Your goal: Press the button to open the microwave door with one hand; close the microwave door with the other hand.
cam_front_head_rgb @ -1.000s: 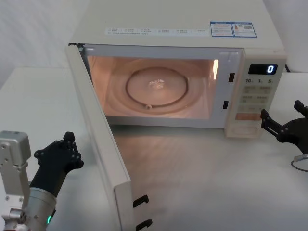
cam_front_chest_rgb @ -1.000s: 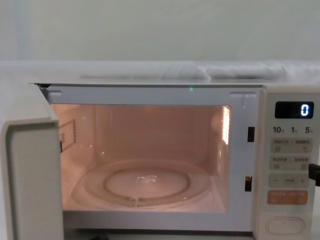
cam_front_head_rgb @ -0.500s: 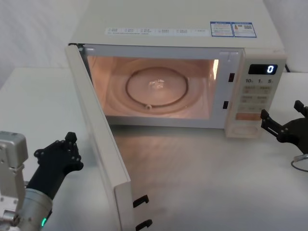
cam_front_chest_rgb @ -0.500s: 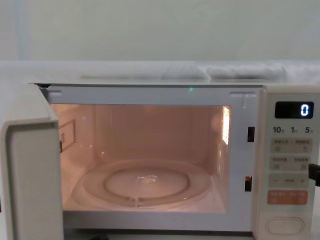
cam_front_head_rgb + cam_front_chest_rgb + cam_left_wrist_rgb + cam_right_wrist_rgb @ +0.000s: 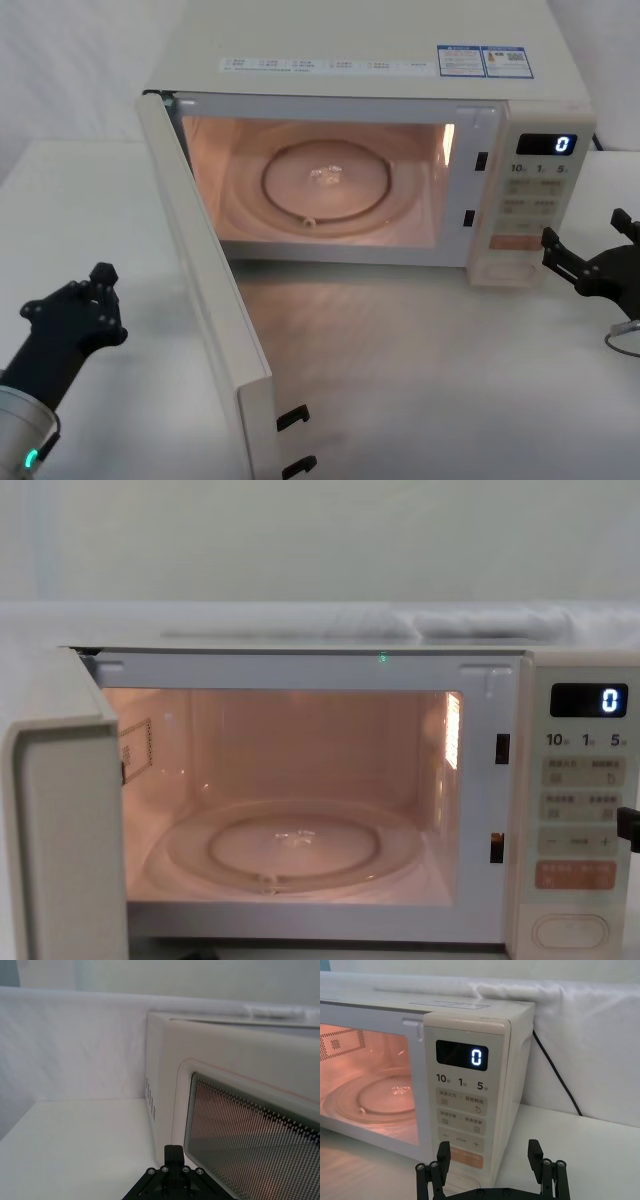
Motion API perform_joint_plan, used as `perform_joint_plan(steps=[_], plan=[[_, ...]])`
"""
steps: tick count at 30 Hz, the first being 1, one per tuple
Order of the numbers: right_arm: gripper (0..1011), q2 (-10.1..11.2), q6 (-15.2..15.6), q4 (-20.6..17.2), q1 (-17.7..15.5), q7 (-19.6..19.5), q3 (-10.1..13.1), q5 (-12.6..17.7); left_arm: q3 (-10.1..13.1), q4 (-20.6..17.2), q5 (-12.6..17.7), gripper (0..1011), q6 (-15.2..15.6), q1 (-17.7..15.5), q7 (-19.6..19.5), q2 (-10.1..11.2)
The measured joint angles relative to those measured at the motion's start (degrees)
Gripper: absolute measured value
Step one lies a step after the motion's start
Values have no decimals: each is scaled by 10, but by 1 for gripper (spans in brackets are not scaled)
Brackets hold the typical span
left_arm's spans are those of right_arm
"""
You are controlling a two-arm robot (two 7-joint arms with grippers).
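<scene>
Head view | microwave door (image 5: pixel 205 290) open | left gripper (image 5: pixel 72 310) beside it

The microwave door (image 5: pixel 205 290), cream-white with a dark meshed window, stands swung wide open, just right of the left pincer (image 5: pixel 75 315) and apart from it. The button (image 5: pixel 570 931), a wide cream oval, sits lowest on the panel, close before the open-fingered right pincer (image 5: pixel 490 1162).

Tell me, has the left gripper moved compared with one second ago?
Yes. In the head view the left gripper has shifted left, away from the open microwave door, which has stayed put.
</scene>
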Motion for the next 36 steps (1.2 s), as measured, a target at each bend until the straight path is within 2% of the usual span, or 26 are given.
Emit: perform_joint_plan(steps=[8, 17, 26, 29, 36], plan=[[1002, 0, 0, 0, 0, 0, 0, 0, -17, -31, -38, 0, 18, 11, -21, 25], [1002, 0, 0, 0, 0, 0, 0, 0, -25, -49, -61, 0, 20, 17, -42, 56], [1002, 0, 0, 0, 0, 0, 0, 0, -27, -54, -85, 0, -6, 21, -84, 87], [1002, 0, 0, 0, 0, 0, 0, 0, -24, -59, -100, 0, -27, 25, -113, 104], [1002, 0, 0, 0, 0, 0, 0, 0, -11, -61, -115, 0, -33, 20, -133, 124]])
